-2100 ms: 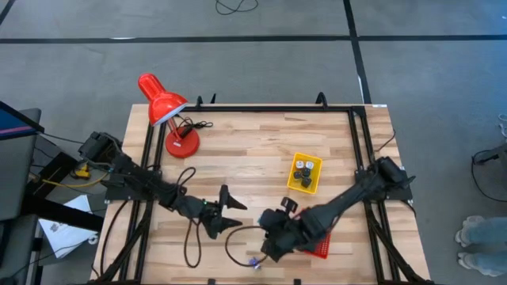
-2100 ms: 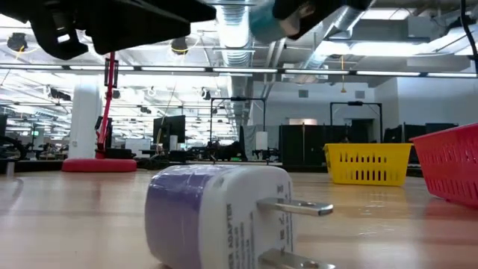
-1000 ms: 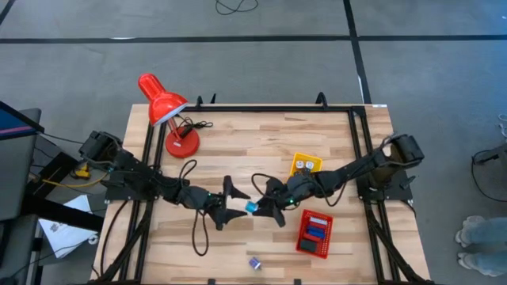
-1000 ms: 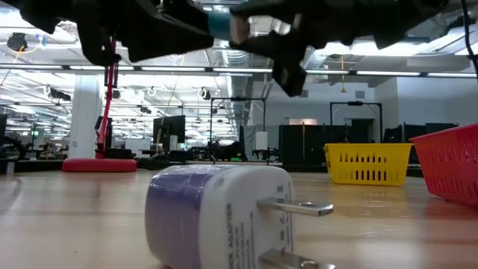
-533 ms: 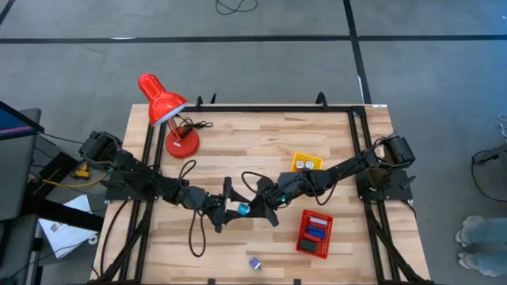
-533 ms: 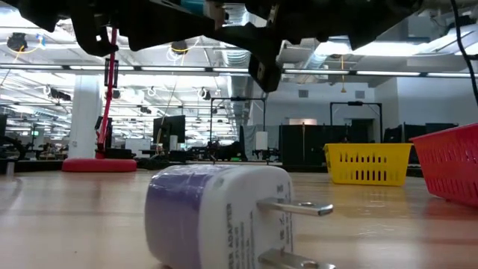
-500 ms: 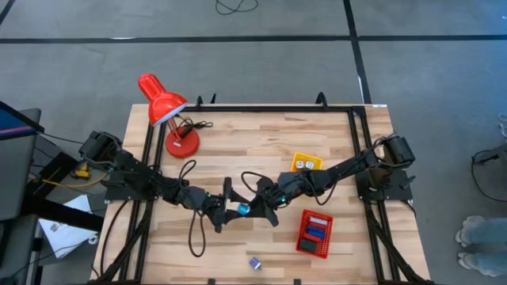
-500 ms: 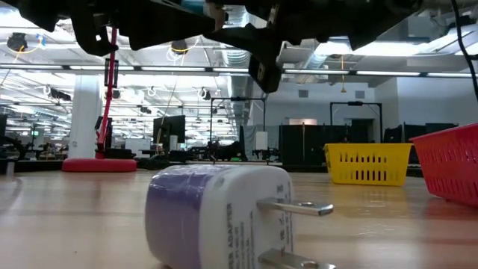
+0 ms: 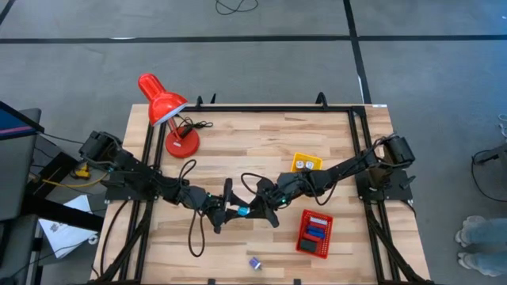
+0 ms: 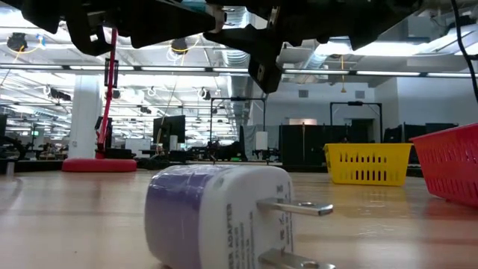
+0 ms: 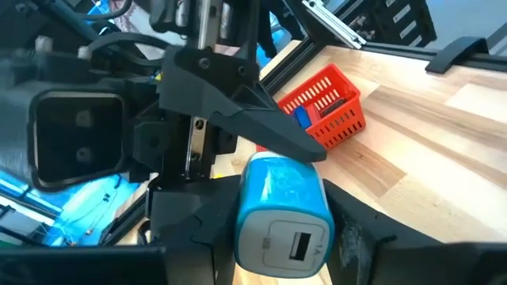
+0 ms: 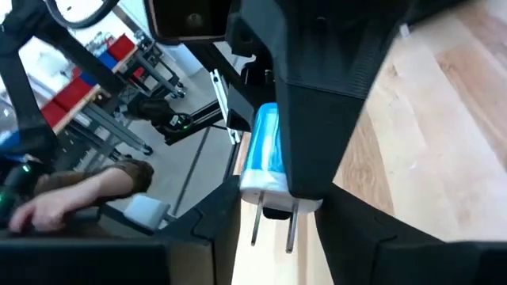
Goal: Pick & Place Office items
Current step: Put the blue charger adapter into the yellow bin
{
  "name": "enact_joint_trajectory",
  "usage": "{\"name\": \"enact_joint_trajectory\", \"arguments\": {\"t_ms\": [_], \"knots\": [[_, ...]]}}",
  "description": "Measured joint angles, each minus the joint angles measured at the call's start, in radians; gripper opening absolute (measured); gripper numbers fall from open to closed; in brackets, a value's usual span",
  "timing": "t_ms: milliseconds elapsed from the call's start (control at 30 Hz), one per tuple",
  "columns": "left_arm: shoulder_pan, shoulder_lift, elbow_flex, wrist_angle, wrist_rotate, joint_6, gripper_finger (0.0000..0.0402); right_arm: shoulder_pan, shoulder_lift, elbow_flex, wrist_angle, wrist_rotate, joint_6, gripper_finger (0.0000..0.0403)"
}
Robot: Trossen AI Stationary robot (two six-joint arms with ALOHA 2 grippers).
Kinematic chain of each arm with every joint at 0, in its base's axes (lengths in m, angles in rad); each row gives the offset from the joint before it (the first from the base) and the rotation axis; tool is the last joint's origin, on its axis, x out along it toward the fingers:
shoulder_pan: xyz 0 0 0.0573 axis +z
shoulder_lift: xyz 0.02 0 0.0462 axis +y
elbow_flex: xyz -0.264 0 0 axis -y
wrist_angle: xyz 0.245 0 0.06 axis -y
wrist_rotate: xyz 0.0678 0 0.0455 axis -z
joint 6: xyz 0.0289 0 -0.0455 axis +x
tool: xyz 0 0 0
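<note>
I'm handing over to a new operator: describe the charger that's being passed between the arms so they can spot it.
Look at the table's middle, where both grippers meet above the wood. The light-blue charger sits between them; unlike the purple charger lying by the near edge, it is off the table.

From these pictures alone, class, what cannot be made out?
- High view: which gripper grips the blue charger; too small, fingers of both overlap it.
- High view: yellow tray contents; the right arm covers part.
- Low view: both grippers; cut off by the top edge.
- High view: red basket items; too small to name.
</note>
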Motion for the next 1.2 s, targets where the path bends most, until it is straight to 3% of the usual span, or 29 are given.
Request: {"name": "enact_joint_trajectory", "arguments": {"t_ms": [367,533,633,700,800,933,1200], "knots": [[-0.022,0.000,0.000,-0.010,0.006,-0.051,0.0133,0.001,0.000,-0.002,-0.015,-0.011,-0.072,0.0196],[-0.048,-0.006,0.000,-0.021,-0.062,-0.069,0.0133,0.006,0.000,-0.002,-0.022,-0.100,-0.230,0.0238],[-0.060,-0.036,-0.001,-0.045,-0.072,-0.180,0.0133,0.005,-0.015,-0.002,-0.114,-0.115,-0.284,0.0254],[-0.068,-0.067,-0.001,-0.090,-0.072,-0.285,0.0133,0.004,-0.034,-0.002,-0.212,-0.016,-0.301,0.0258],[-0.070,-0.112,-0.003,-0.112,-0.073,-0.469,0.0133,0.009,-0.069,-0.003,-0.332,0.247,-0.401,0.0260],[-0.050,-0.155,-0.053,-0.085,-0.070,-0.682,0.0133,0.071,-0.126,-0.003,-0.342,0.545,-0.587,0.0260],[0.067,-0.178,-0.206,0.257,0.128,-1.023,0.0134,0.181,-0.164,-0.002,-0.227,0.577,-0.794,0.0260]]}}
